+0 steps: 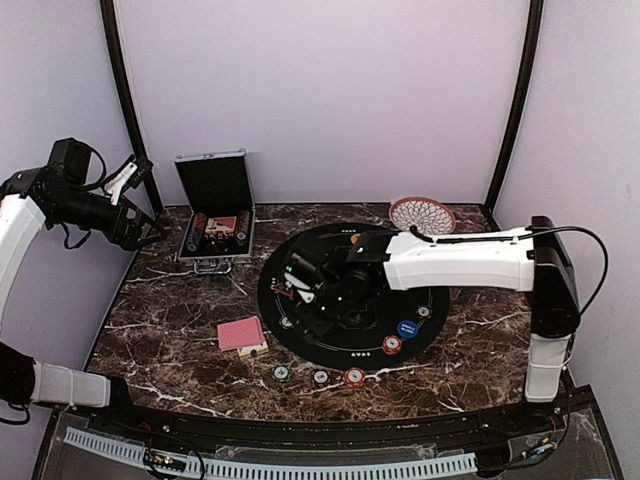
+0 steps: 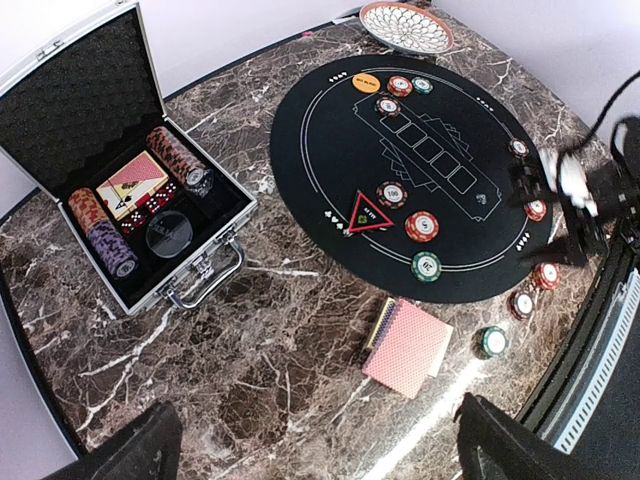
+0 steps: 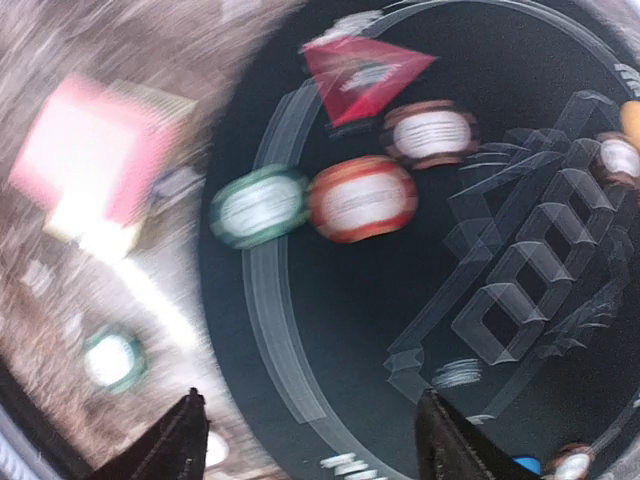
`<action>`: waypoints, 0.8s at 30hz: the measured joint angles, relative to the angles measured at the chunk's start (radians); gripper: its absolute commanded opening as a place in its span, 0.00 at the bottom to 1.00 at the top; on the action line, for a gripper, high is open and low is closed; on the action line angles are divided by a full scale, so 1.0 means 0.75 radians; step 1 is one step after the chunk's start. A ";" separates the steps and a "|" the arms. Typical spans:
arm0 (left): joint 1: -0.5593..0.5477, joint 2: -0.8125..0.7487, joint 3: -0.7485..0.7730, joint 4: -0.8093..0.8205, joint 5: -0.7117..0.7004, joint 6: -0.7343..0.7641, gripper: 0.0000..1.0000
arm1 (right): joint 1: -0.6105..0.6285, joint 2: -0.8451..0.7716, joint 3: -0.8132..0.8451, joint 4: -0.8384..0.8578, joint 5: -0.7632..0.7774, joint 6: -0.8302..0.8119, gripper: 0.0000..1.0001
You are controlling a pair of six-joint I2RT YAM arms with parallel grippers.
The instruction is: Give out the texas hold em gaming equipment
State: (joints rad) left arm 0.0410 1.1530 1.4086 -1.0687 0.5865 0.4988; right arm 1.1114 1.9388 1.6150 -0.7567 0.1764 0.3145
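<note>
A red-backed card deck point(image 1: 241, 334) lies on the marble left of the black round mat point(image 1: 345, 348); it also shows in the left wrist view point(image 2: 407, 347) and, blurred, in the right wrist view point(image 3: 85, 160). Green point(image 1: 283, 374), white point(image 1: 320, 377) and red point(image 1: 354, 377) chips sit off the mat's near edge. Orange point(image 1: 392, 345) and blue point(image 1: 407, 328) chips sit on the mat. The red-edged triangle marker point(image 2: 368, 213) lies on the mat beside three chips, one green point(image 2: 426, 266). My right gripper point(image 3: 310, 440) is open and empty above the mat's left part point(image 1: 303, 283). My left gripper point(image 2: 320, 460) is open, raised at the far left point(image 1: 145, 228).
An open silver case point(image 1: 215, 225) with chip rolls and cards stands at the back left point(image 2: 130, 210). A woven patterned dish point(image 1: 422, 214) sits behind the mat. More chips point(image 2: 400, 85) lie along the mat's far edge. The right wrist view is motion-blurred.
</note>
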 measured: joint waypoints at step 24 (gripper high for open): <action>0.000 -0.012 -0.015 -0.004 -0.003 0.019 0.99 | 0.263 0.387 0.232 -0.052 -0.152 -0.129 0.81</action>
State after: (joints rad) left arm 0.0410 1.1439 1.3975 -1.0718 0.5846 0.5133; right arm 1.3087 2.2292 1.7893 -0.7959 0.0624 0.2176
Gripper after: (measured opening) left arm 0.988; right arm 0.820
